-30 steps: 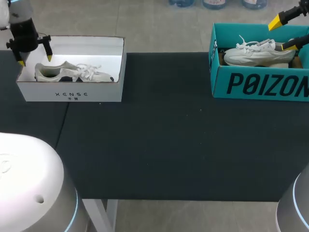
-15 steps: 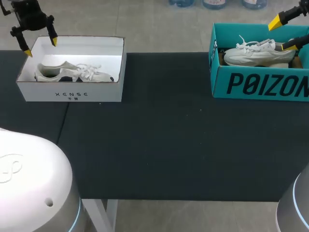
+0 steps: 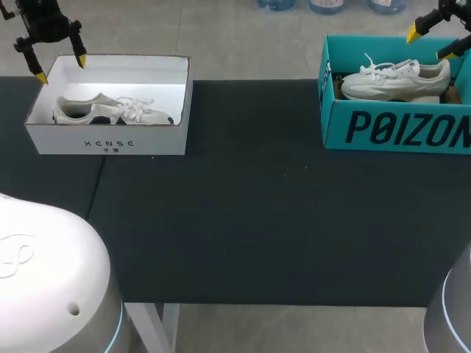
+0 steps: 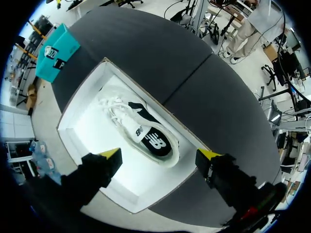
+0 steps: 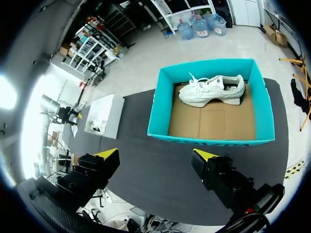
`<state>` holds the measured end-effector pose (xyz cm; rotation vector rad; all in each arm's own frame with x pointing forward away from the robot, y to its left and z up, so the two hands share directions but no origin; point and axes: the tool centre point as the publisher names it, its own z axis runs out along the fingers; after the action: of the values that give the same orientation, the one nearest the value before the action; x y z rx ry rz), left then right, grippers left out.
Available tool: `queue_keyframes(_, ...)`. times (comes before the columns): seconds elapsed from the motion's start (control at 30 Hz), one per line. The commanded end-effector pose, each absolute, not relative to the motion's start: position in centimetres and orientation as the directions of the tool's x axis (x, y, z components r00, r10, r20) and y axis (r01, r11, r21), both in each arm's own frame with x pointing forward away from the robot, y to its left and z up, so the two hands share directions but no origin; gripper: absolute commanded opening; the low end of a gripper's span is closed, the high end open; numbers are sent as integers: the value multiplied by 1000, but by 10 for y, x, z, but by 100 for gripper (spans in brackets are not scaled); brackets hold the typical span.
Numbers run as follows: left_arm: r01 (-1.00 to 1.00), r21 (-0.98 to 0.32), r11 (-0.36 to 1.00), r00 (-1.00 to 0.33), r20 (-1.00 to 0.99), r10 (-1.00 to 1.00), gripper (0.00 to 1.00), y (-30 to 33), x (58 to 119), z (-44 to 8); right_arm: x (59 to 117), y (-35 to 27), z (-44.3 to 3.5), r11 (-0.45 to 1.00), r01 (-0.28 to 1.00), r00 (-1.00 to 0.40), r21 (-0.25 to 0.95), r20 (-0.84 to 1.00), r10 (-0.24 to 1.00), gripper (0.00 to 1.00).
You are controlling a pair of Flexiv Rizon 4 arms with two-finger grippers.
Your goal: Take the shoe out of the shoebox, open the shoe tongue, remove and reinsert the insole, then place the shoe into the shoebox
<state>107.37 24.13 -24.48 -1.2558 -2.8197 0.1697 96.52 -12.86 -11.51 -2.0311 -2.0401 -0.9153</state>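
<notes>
Dark desk [image 3: 257, 220] cloth fills the scene, with a white shoebox [image 3: 110, 140] at its far left and a teal shoebox [image 3: 397, 129] at its far right, the two well apart. A second ago the left tool [image 3: 61, 68] hung low over the heel end of the dark-panelled shoe [image 3: 110, 112] inside the white shoebox. It has since risen and drawn back, and now hovers above that box's far left corner, fingers apart and holding nothing. Half a second ago the right tool [image 3: 430, 44] had its lower yellow tip high above the white laced shoe [image 3: 397, 79] in the teal shoebox. It has now shifted sideways and a little lower and sits over the box's far right corner, fingers likewise apart and empty. Neither shoe has moved, and each lies inside its own box, so the job looks done, and both arms seem to be backing off to rest. As for edges, the box walls ring each shoe, and the white laced shoe rests close along the teal box's far wall, so a reach probably has to come straight down from above. Both boxes stand near the desk's far edge, and the broad bare stretch of desk between and in front of them offered open room for the tongue and insole work
</notes>
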Motion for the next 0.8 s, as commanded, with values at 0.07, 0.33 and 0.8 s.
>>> queue_keyframes(0.07,738,-122,663,-668,4,744,100,242,1075,-245,991,-123,-103,-65,950,-49,306,350,935,100)
queue_keyframes(0.33,738,-122,663,-668,4,744,100,242,1075,-245,991,-123,-103,-65,950,-49,306,350,935,100)
queue_keyframes(0.8,738,-122,663,-668,4,744,100,242,1075,-245,1099,-190,-166,-80,945,37,317,139,990,100)
